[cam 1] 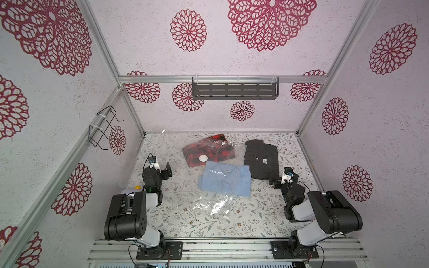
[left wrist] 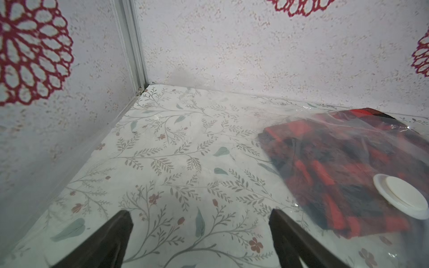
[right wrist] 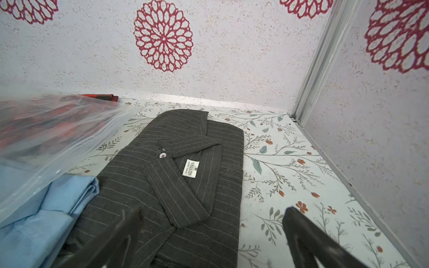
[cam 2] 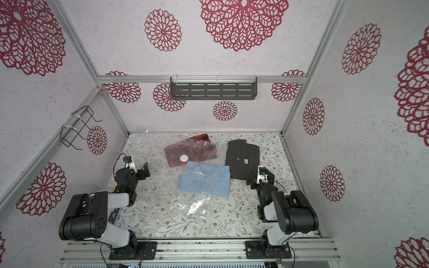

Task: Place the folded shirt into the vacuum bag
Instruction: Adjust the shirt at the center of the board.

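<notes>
Dark striped shirt [cam 1: 261,160]: folded, outside vacuum bag [cam 1: 210,206], toward far right corner of tabletop [cam 1: 176,220]; long axis far-to-near. Bag mid-tabletop, just beside. Right claw [cam 1: 274,183]: spread wide, empty, at shirt's near end; likely the picker. Left claw [cam 1: 167,171]: spread, empty, well apart.

Left arm [cam 1: 125,215]: base bolted at the near edge, shoulder link folded back, forearm reaching forward, wrist nearly level. Left gripper [cam 1: 167,171] sits low, aimed inward and forward, jaws spread wide, empty. In the left wrist view both dark fingers [left wrist: 111,241] stand well apart with nothing between them. Right arm [cam 1: 334,213]: mirrored pose, elbow folded, forearm forward, wrist nearly level. Right gripper [cam 1: 275,183] is low too, aimed forward, jaws fully spread, gripping nothing; its fingers [right wrist: 306,241] are also well apart in the right wrist view.
</notes>
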Tool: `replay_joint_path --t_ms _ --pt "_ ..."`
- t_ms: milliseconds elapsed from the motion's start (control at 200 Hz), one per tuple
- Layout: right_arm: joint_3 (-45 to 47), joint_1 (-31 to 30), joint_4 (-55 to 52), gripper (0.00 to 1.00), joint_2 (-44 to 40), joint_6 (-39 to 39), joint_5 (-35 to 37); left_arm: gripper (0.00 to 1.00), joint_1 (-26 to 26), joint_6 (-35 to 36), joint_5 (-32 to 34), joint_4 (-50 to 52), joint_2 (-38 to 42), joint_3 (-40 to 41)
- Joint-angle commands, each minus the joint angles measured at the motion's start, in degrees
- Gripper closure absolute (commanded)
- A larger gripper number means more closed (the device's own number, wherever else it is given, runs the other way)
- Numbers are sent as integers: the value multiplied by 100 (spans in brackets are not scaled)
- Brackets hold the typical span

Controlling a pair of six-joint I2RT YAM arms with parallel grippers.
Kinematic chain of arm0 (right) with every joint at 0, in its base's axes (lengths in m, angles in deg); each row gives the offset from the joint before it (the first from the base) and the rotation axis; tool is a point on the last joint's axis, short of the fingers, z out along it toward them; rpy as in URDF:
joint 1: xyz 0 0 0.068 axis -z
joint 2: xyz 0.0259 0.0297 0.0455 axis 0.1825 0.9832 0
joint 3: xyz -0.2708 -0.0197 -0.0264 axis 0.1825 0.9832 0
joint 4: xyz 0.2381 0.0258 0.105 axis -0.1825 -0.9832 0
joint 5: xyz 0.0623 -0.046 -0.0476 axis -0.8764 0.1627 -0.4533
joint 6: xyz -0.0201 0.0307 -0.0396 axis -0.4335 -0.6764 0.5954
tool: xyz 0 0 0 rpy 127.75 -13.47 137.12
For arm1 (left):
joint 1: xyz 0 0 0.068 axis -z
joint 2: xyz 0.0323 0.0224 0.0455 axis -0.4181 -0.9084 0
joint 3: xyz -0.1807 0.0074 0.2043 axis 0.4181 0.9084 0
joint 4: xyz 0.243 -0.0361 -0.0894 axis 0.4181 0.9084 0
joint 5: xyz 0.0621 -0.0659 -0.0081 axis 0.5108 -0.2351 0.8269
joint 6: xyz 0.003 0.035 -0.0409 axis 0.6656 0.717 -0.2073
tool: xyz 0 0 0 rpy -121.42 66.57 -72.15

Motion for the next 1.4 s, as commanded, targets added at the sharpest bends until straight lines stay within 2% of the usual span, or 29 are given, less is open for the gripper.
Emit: replay_joint_path --t_ms 0,996,1041,1111,1191,1316,1396 --pt "-101 -16 170 0 -126 103 -55 3 -34 -37 31 -147 -35 -73" --pt "-122 -17 128 1 -126 103 -64 3 -40 -12 32 -214 -8 -66" --pt "-70 -14 231 1 -130 112 -69 3 23 36 112 182 215 -147" --pt "12 -29 355 1 -199 70 106 3 218 -51 662 1303 708 -473" --pt "96 -34 -16 1 -801 -70 414 3 361 -221 967 2455 1074 -956" --pt "159 -134 -765 0 -1979 -75 616 3 485 -400 937 2886 1561 -1136" --pt "165 -165 -1112 0 -2698 -709 772 3 614 -618 813 3179 1968 -1220"
